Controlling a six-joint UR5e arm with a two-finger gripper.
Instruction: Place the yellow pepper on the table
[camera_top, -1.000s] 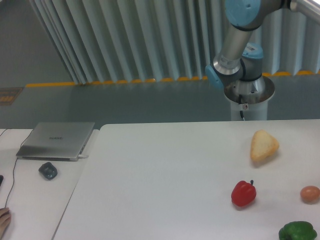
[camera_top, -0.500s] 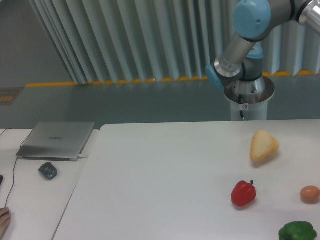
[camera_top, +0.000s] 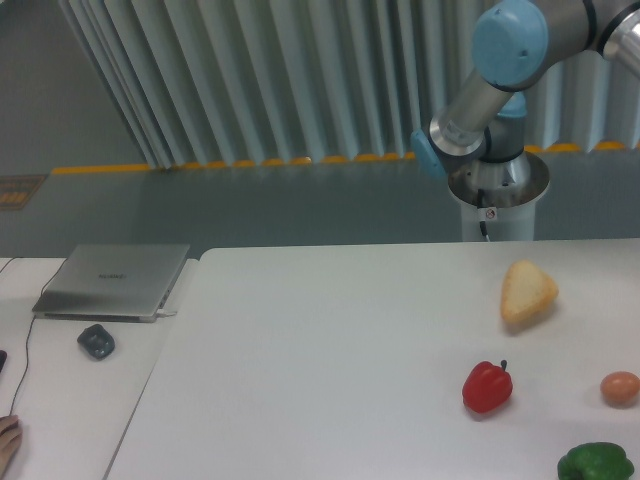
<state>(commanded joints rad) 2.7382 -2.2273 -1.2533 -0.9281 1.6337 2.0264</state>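
Yellow pepper not visible anywhere; claw out of frame, state unknowable. Arm (camera_top: 500, 70) enters top right, above table (camera_top: 320, 350) far edge. Pepper-to-claw direction: cannot tell.

Table (camera_top: 330, 350): white, rounded far-left corner. On it, right side: pale-yellow wedge (camera_top: 527, 291) farthest; red pepper (camera_top: 487, 387) nearer; brown egg (camera_top: 620, 387) at right edge; green pepper (camera_top: 596, 463) nearest. Robot arm (camera_top: 500, 70) behind. Left desk: closed silver laptop (camera_top: 113, 280), dark mouse (camera_top: 96, 341).

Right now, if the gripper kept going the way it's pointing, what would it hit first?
That can't be told: the gripper is out of view, only the arm shows, running off the top right edge. No yellow pepper is visible either.
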